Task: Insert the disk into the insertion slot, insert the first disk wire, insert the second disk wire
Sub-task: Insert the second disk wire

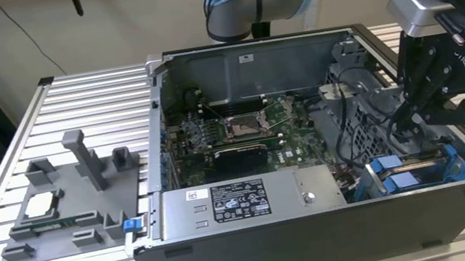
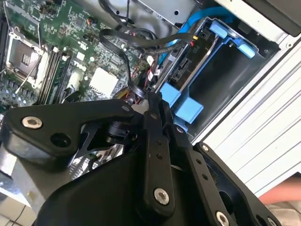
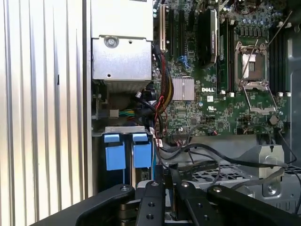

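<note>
An open computer case (image 1: 323,228) lies on its side on a slatted metal desk (image 1: 1,202), and everything here is placed against it. The arm's black hand (image 1: 410,118) hangs over the case's corner at the exterior view's right, its tips down among the black cables (image 2: 141,40) just above the blue drive bays. In the second wrist view the two fingers (image 2: 155,136) run close side by side and their tips sit right at a black wire beside the blue plastic; whether they are pinched on that wire I cannot tell.

The disk (image 2: 197,59) sits inside the insertion slot (image 2: 221,84), in the case's corner near the front wall: a dark slab edged by its blue carrier, with a light-blue cable (image 2: 207,16) curving over its end. In the first wrist view two blue tabs (image 3: 128,150) mark the bay ends, next to the silver power supply box (image 3: 122,52).

Deeper in the case lies the green circuit board (image 1: 243,132) with its square processor socket (image 1: 239,126).

Outside the case, toward the exterior view's left, a grey holder (image 1: 76,204) stands on the desk, with a small square silver chip (image 1: 42,205) resting on it.
</note>
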Robot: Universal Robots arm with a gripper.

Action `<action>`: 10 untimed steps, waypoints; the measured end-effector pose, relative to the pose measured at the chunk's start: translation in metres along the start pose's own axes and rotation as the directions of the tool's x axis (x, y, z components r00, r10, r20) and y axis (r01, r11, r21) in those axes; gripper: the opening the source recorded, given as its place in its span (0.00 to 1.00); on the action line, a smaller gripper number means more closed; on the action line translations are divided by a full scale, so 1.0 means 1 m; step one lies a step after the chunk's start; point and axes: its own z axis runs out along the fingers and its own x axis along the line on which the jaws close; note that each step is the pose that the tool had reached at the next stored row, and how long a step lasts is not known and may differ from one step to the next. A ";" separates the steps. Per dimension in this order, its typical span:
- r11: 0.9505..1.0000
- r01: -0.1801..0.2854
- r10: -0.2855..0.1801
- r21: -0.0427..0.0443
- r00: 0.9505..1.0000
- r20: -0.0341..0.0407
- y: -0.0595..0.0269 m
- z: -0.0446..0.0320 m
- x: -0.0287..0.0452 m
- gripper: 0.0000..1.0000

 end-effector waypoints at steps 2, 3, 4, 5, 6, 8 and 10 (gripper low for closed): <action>1.000 0.000 0.000 0.000 1.000 0.000 0.0000 0.0001 0.0000 0.00; 1.000 0.000 0.000 0.000 1.000 -0.003 0.0000 0.0004 0.0000 0.00; 1.000 0.000 0.000 0.000 1.000 -0.009 -0.0001 0.0007 0.0001 0.00; 1.000 -0.001 0.001 0.001 1.000 -0.018 -0.0001 0.0013 0.0002 0.00; 1.000 -0.001 0.001 0.001 1.000 -0.026 -0.0002 0.0020 0.0004 0.00; 1.000 -0.002 0.002 0.001 0.999 -0.032 -0.0003 0.0045 0.0009 0.00; 1.000 -0.002 0.002 0.002 0.999 -0.034 -0.0005 0.0068 0.0013 0.00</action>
